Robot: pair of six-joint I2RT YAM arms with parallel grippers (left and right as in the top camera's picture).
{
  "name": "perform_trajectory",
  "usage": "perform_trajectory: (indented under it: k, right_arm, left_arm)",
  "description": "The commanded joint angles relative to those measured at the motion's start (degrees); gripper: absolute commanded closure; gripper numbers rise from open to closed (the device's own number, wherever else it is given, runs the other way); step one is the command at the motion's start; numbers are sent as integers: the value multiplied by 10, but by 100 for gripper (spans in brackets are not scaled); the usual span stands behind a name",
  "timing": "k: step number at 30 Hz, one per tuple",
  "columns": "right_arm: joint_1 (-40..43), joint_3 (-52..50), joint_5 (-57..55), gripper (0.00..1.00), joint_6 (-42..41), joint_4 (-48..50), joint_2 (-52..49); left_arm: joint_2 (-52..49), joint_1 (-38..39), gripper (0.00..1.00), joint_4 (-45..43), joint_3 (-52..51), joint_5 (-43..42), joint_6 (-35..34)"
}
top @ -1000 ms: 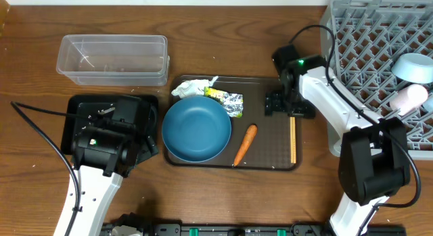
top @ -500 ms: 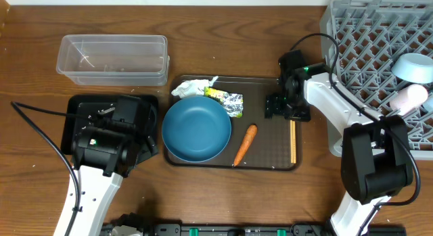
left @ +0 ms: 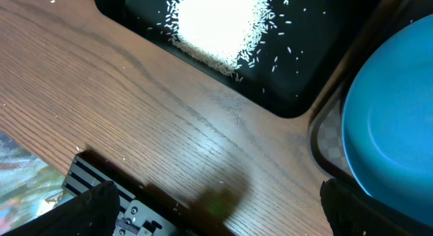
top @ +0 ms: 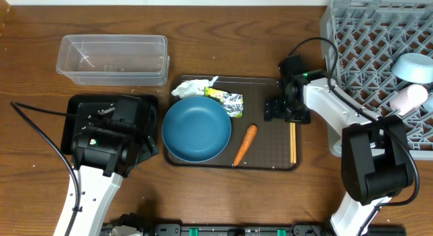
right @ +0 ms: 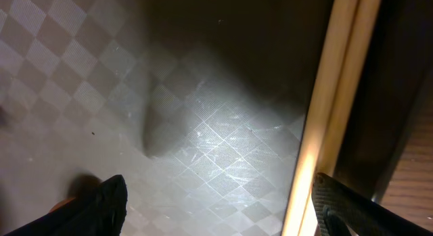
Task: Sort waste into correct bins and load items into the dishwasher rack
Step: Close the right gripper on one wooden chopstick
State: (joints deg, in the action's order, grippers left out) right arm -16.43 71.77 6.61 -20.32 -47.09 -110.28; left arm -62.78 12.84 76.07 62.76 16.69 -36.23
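A: Which step?
B: Picking up, I'd judge, the pair of thin wooden chopsticks [right: 333, 94] lying along the dark brown serving tray's [right: 203, 148] right edge.
A: Right end effector [right: 218, 189]?
B: Spread, low over them; next it should centre, descend, pinch.

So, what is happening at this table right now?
The right pincer hangs open over the top end of the thin wooden chopsticks on the dark brown serving tray. The left pincer is open by the shallow black tray that holds white rice. A small light-blue bowl and a white-pinkish cup sit in the grey plastic rack. The large dark-blue bowl, orange carrot, crumpled paper and foil wrapper lie on the brown tray.
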Motion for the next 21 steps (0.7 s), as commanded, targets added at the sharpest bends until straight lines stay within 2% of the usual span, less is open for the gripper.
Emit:
perform_trajectory:
  k: [1,10,21]
  right_arm:
    - [-2,-13,-6,13,5,2,9]
    - [-2,-13,-6,14,5,2,9]
    - [-2,-39,-18,28,4,29,9]
  left_arm:
    - [0,-3,2,2,6,5,-7]
    - [0,-3,2,2,6,5,-7]
    - [-1,-3,2,2,6,5,-7]
